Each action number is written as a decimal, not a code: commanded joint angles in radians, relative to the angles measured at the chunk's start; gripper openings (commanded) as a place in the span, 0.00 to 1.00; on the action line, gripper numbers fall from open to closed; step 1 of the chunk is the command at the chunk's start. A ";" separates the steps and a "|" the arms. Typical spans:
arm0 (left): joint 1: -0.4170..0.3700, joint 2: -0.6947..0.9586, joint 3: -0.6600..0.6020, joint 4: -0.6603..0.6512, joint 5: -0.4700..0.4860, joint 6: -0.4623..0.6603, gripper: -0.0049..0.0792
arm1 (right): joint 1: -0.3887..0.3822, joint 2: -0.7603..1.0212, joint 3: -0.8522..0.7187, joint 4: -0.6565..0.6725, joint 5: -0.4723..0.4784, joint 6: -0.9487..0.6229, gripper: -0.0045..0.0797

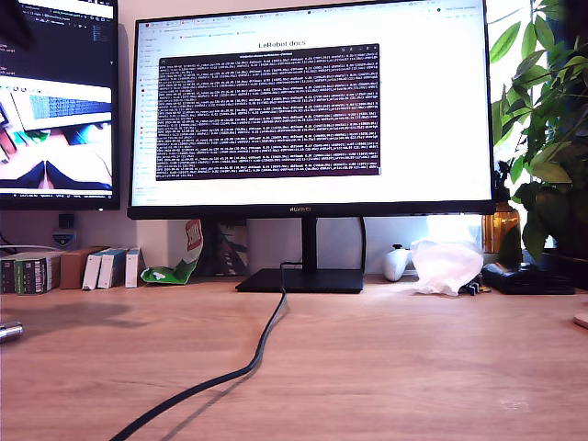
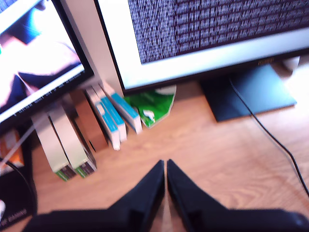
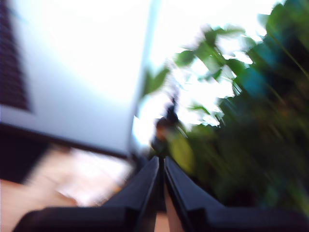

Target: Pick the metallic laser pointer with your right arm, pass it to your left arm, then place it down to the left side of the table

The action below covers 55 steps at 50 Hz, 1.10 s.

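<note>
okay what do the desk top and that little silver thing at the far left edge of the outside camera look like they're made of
The table looks like light-brown wood or a wood-look laminate with a matte finish: grain streaks run across it, with hardly any glare. The metallic laser pointer, cut off by the exterior view's left edge, looks like polished metal: it is silver with bright highlights on a rounded body. Only its tip shows, so that is tentative.

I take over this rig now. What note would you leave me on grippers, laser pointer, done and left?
My first gripper: shut, empty, above the table near small boxes.
My second gripper: shut, empty, facing the plant; view blurred.
Metallic laser pointer: only a silver end shows, lying on the table at the exterior view's left edge.
Nothing is held; whether the handover is done, I cannot tell.
</note>
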<state>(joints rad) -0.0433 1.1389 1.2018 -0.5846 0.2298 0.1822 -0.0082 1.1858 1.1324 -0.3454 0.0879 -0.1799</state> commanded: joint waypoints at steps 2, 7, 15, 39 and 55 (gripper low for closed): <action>0.001 -0.043 -0.016 0.008 0.032 -0.010 0.03 | -0.034 -0.046 -0.024 -0.014 0.032 0.019 0.04; 0.001 -0.052 -0.016 0.036 0.032 -0.010 0.03 | -0.046 -0.063 -0.024 -0.026 0.033 0.081 0.04; 0.001 -0.052 -0.015 0.062 0.058 -0.018 0.03 | -0.043 -0.064 -0.018 0.015 0.022 0.102 0.04; -0.002 -0.223 -0.207 0.143 -0.042 -0.075 0.03 | -0.038 -0.231 -0.139 0.103 0.063 0.134 0.04; -0.003 -0.388 -0.355 0.180 -0.055 -0.082 0.03 | -0.038 -0.439 -0.356 0.190 0.060 0.126 0.04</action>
<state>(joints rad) -0.0437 0.7750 0.8852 -0.4168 0.1795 0.1078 -0.0505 0.7876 0.8253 -0.1699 0.1459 -0.0528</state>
